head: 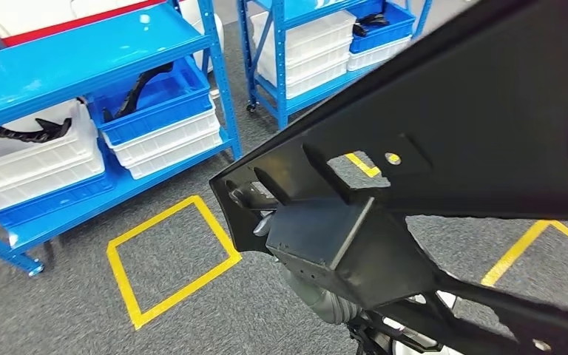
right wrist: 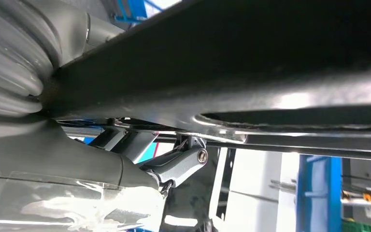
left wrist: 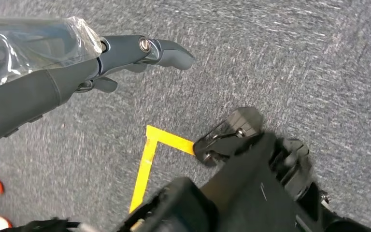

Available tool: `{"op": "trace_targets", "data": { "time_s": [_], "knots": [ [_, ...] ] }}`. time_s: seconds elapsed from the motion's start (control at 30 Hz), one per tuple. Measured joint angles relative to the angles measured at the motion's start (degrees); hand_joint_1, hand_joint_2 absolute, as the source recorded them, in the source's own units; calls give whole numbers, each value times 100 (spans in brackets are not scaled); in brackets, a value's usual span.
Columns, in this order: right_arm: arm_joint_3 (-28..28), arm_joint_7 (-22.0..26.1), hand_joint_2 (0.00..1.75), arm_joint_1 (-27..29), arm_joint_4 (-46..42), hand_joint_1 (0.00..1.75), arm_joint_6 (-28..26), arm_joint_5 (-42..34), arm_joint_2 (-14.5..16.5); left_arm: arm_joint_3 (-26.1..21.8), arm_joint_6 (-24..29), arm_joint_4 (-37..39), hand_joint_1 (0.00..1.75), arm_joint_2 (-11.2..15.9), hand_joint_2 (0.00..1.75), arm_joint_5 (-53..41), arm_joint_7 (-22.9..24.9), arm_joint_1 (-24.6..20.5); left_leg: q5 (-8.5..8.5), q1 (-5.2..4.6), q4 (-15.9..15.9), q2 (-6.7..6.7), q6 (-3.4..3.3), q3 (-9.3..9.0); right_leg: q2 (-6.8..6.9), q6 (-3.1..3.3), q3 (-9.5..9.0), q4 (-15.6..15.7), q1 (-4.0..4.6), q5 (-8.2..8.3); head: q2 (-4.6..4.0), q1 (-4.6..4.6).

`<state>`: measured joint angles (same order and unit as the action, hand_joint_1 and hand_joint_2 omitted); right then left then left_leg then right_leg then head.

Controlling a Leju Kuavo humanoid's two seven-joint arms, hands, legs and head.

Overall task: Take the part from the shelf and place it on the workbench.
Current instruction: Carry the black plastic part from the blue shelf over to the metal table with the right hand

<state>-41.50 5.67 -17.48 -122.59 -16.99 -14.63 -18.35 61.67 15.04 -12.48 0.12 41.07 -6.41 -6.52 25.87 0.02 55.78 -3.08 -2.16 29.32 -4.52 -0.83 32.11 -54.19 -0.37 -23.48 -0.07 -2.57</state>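
Holding a large black moulded plastic part (head: 444, 140), flat and cut through with openings, high and close before the head camera; spreading across most of the right side of that view, with a boxy block projecting from its underside; hanging in the air above the grey carpeted floor (head: 66, 318), well apart from the shelves. Gripping it from below with the right hand (right wrist: 125, 164); pressing the grey ribbed cover and palm against the part's (right wrist: 251, 63) dark underside in the right wrist view, with a grey finger reaching up to its edge; being clamped on the part, though the other fingers are hidden behind it.

Hanging low over the carpet with the left hand (left wrist: 125, 58); holding nothing, with the thick grey thumb stretched out and the darker fingers showing only partly beneath it, too little to tell spread from curled; lying well apart from the part.

Standing at the back left, a blue metal shelf rack (head: 81, 52) carrying white plastic bins (head: 29, 155) and a blue plastic bin (head: 155, 100), with more black parts resting in them; standing farther back, a second blue shelf rack (head: 296, 70) with similar bins. Lying on the floor before the first rack, a square outline of yellow tape (head: 170, 259).
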Motion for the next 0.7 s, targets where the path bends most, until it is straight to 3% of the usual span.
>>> {"op": "trace_targets", "data": {
  "time_s": [0.07,0.1,0.17,0.23,0.3,0.33,0.37,0.4,0.47,0.53,0.57,0.63,0.7],
  "knots": [
    [-70,-18,175,-41,-7,175,-5,21,26,2,-3,0,0,-3,175,-7,-23,-1,-39,-13,-217,-109,-49,-61,-89,-69,56,2,-10,39,0,-1],
    [-100,-23,175,-53,-9,175,-6,22,35,2,-4,-1,0,-12,175,-7,-42,-9,-53,-8,-236,-70,-71,-51,-134,-108,84,12,-13,60,0,-2],
    [-149,-13,175,-70,-12,175,-7,17,39,2,-8,-2,0,-33,175,-7,-77,-28,-104,13,-275,34,-121,-49,-18,-173,158,-96,-5,-18,0,-15],
    [-189,11,175,-101,-13,175,-6,1,40,1,-10,-2,0,-49,175,-7,-103,-34,-138,20,-306,177,-154,-49,252,-230,405,-655,-8,-362,0,-42],
    [-225,31,175,-118,-12,175,-5,-22,44,1,-13,-2,0,-53,175,-7,-111,-29,-137,0,-304,330,-167,-38,369,-280,764,-1474,-21,-744,0,-55],
    [-244,38,175,-117,-11,175,-5,-33,45,1,-14,-2,0,-55,175,-7,-113,-29,-136,-8,-302,409,-169,-34,380,-293,862,-1718,-24,-819,0,-55],
    [-263,44,175,-117,-11,175,-3,-47,45,2,-15,-2,0,-56,175,-7,-114,-32,-135,-14,-302,485,-170,-34,390,-296,837,-1727,-25,-780,0,-56],
    [-279,54,175,-119,-11,175,0,-63,45,2,-15,-2,0,-57,175,-6,-114,-36,-134,-20,-301,555,-169,-38,412,-289,686,-1492,-25,-644,0,-56],
    [-300,86,175,-130,-11,175,9,-90,45,2,-16,-2,0,-60,175,3,-109,-47,-122,-41,-299,675,-154,-57,598,-244,169,-595,0,-302,0,-55],
    [-307,126,175,-138,-11,175,16,-99,46,1,-16,-2,0,-59,175,19,-92,-43,-101,-76,-287,773,-121,-62,757,-163,-136,-15,46,-149,0,-51],
    [-309,144,175,-133,-11,175,18,-100,47,1,-16,-2,0,-59,175,26,-82,-35,-93,-88,-281,824,-102,-62,764,-129,-157,57,65,-151,0,-49],
    [-312,175,175,-111,-12,175,19,-99,47,2,-28,-2,0,-57,175,40,-63,-23,-66,-83,-259,875,-56,-62,651,-64,-132,67,52,-117,0,-49],
    [-316,201,175,-100,-13,175,21,-97,50,2,-43,-2,0,-57,175,50,-39,-13,120,-54,-13,679,13,27,555,-4,-116,85,17,-80,0,-42]
  ]
}}
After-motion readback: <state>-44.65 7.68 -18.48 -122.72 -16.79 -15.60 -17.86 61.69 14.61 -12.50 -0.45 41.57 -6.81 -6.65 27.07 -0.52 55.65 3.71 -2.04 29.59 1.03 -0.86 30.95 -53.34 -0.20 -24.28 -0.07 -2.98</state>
